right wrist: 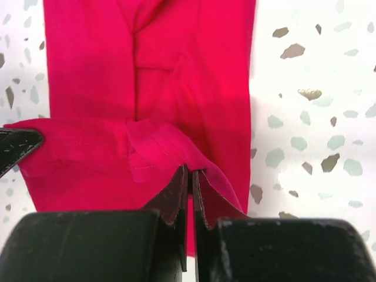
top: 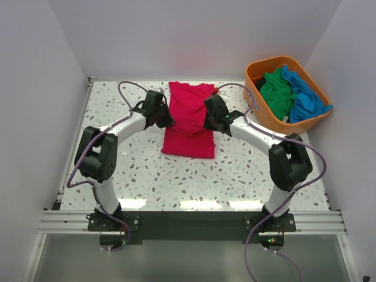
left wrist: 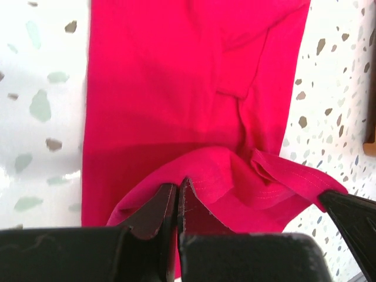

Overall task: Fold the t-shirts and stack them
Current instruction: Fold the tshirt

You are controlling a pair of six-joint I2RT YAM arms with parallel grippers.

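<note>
Left hand point(left wrist: 177, 189), right hand point(right wrist: 190, 175), both pinching lifted edge of red t-shirt point(top: 188, 144)

Bright, even light, soft shadows, white glare streaks on the table point(top: 194, 203).

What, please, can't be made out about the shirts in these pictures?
Top view: the left gripper and right gripper cover the red t-shirt where they pinch it.
Top view: the green t-shirt and blue t-shirt are bunched in the orange basket, hiding their full shapes.
Wrist views: each gripper's body blocks the cloth nearest it.
</note>
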